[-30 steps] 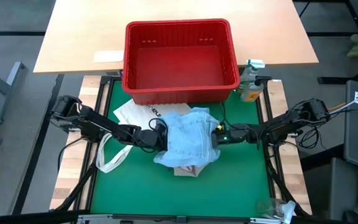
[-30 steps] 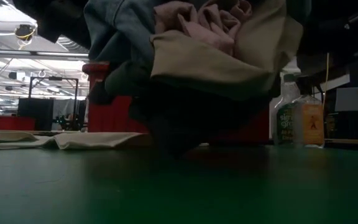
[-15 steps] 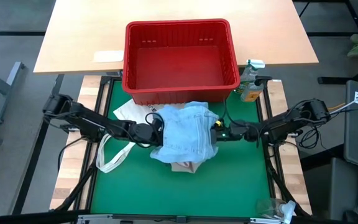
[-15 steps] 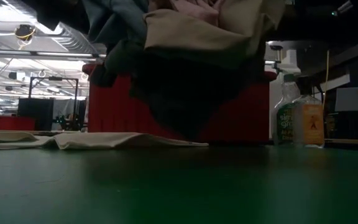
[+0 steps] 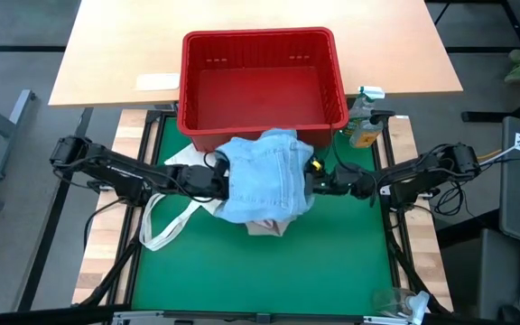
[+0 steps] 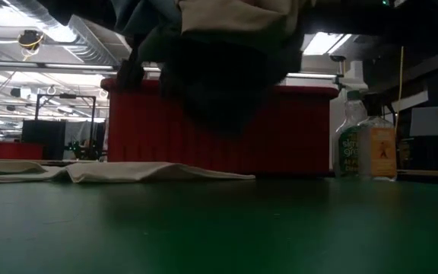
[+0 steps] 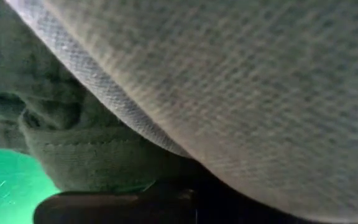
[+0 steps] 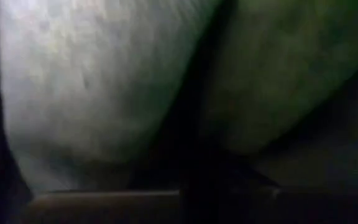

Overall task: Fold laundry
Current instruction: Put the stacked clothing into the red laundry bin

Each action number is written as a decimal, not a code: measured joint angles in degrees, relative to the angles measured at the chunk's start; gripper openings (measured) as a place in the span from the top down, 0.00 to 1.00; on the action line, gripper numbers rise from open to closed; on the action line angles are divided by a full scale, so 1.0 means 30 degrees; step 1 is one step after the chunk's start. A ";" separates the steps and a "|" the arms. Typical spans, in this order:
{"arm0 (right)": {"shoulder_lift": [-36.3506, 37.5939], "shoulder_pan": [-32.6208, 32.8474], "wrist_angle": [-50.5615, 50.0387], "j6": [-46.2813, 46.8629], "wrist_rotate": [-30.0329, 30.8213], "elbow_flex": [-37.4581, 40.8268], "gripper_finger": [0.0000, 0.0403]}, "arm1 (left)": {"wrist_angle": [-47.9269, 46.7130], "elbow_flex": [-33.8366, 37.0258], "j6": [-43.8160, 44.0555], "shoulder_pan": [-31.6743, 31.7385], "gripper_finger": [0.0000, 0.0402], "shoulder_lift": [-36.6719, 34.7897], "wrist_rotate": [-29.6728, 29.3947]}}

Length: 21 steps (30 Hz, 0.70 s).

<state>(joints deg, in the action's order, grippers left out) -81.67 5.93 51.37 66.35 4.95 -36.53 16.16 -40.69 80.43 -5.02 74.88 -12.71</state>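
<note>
The laundry is one bundle (image 5: 264, 176): light blue denim jeans on top, beige cloth (image 5: 264, 227) showing under its near edge. In the low view the bundle (image 6: 219, 53) hangs high above the green mat, clear of it. My left gripper (image 5: 225, 179) is at the bundle's left side and my right gripper (image 5: 308, 182) at its right side, both buried in cloth. The bundle's far edge overlaps the near wall of the red basket (image 5: 262, 63). Denim (image 7: 260, 93) and dark green cloth (image 7: 98, 155) fill the left wrist view. My left gripper meets the bundle's left side (image 5: 233, 181), coming level from the table's left. Cloth covers its fingers, so the kind of hold does not show. The bundle is lifted clear of the mat. My right gripper meets the bundle's right side (image 5: 301, 183), coming about level from the table's right. Its fingers are hidden under the denim. The bundle sags between the two grippers.
A white tote bag (image 5: 174, 212) lies flat on the mat at the left, under my left arm. A spray bottle (image 5: 364, 122) stands at the basket's right corner. The green mat (image 5: 269, 280) lies open toward the near edge. A crumpled plastic wrapper (image 5: 403, 302) lies at the near right corner.
Both grippers have risen and gone toward the far edge, toward the red basket, carrying the bundle between them. The bundle was near the mat's level in the low view and now hangs well clear of it, with its far edge over the basket's near wall.
</note>
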 joint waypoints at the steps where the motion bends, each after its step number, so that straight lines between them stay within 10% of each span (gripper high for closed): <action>1: 0.0000 -0.0133 0.0000 -0.0249 0.0008 -0.0224 0.96 | 0.0037 0.0000 0.0007 0.0129 0.97 -0.0105 -0.0007; 21: -0.0022 -0.3256 -0.1578 -0.2204 -0.1044 -0.3458 0.96 | 0.1081 -0.0029 -0.0453 0.3439 0.97 -0.2050 0.0933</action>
<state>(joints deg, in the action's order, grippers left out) -81.73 -3.83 46.64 59.73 1.82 -46.90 19.41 -40.77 79.07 5.29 68.73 -9.91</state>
